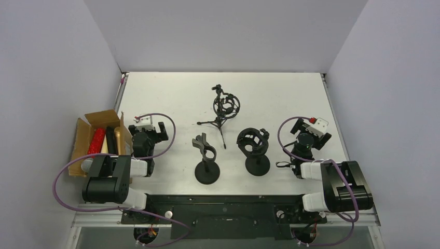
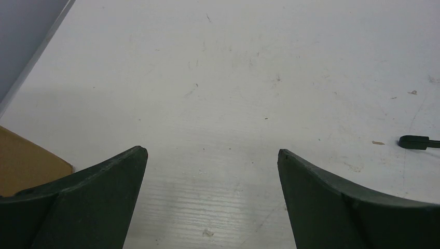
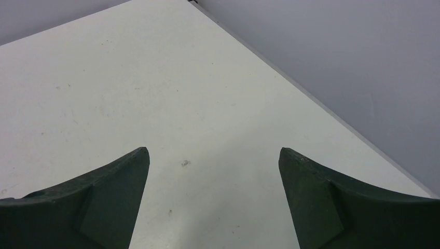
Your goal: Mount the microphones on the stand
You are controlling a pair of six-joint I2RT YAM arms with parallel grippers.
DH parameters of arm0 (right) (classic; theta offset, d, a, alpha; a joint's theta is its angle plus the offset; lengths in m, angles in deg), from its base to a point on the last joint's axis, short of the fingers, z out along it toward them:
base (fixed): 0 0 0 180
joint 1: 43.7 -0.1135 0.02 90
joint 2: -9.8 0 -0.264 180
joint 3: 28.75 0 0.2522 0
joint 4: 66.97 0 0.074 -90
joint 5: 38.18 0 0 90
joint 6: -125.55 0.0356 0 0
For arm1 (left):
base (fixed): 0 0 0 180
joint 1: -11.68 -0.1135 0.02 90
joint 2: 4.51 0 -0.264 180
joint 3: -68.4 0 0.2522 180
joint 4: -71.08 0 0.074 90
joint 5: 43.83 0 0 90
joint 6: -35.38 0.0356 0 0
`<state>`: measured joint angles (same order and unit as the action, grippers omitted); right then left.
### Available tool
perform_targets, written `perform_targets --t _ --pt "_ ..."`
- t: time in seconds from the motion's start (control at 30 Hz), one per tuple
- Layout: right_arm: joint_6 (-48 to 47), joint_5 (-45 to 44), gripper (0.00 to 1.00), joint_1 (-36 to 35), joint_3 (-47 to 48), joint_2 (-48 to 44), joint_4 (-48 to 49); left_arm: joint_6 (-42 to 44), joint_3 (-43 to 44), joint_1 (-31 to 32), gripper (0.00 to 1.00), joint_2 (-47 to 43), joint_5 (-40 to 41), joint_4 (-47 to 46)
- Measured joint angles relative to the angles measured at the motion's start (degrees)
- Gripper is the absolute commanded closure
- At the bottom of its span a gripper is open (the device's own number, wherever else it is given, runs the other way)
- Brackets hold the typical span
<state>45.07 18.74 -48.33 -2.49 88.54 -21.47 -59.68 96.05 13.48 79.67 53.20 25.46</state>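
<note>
Microphones [image 1: 108, 139] are lying bunched in the open cardboard box [image 1: 98, 117] at the left edge of the table [image 1: 290, 98], just beside my left arm; a glittery red microphone [image 1: 96, 141], a black microphone [image 1: 109, 132] and a gold microphone [image 1: 118, 139] are showing side by side, and any lettering on them is too small for me to read. None of them is sitting in a stand yet. Three black stands are standing mid-table: a tripod stand [image 1: 224, 106] farthest back, a clip stand [image 1: 206, 155] on a round base nearer me, and a cradle stand [image 1: 255, 148] on a round base to its right. My left pincer [image 2: 212, 151] is hovering over bare tabletop with its jaws spread wide and gripping nothing; the box corner is peeking in at its left and a black stand foot [image 2: 417, 141] at its right. My right pincer [image 3: 214, 149] is gaping just as wide, holding nothing, facing the far right corner of the table.
</note>
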Motion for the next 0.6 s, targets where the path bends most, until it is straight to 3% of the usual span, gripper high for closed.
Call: perform_targets --t 0.13,0.2,0.23,0.3,0.43,0.6 --pt "0.07 -2.86 0.09 -1.6 1.07 -2.43 -4.72 0.0 0.0 0.02 0.04 0.0 0.0 0.0" --pt "1.07 -5.07 0.09 -2.67 4.94 -5.66 -13.09 0.0 0.0 0.02 0.04 0.0 0.0 0.0" --pt "2.27 -5.35 0.03 -2.86 7.32 -7.08 -17.11 0.0 0.0 0.02 0.04 0.0 0.0 0.0" --pt "6.64 -5.27 0.0 -2.29 14.27 -9.99 -26.49 0.02 0.0 0.02 0.04 0.0 -0.17 0.0" --pt "17.51 0.5 0.0 2.32 24.63 -15.89 -40.83 0.9 0.04 -0.02 0.04 -0.17 -3.1 0.57" --pt "23.91 7.39 0.0 3.72 18.34 -27.89 -49.05 2.49 6.67 -0.07 0.04 -2.38 -8.33 13.44"
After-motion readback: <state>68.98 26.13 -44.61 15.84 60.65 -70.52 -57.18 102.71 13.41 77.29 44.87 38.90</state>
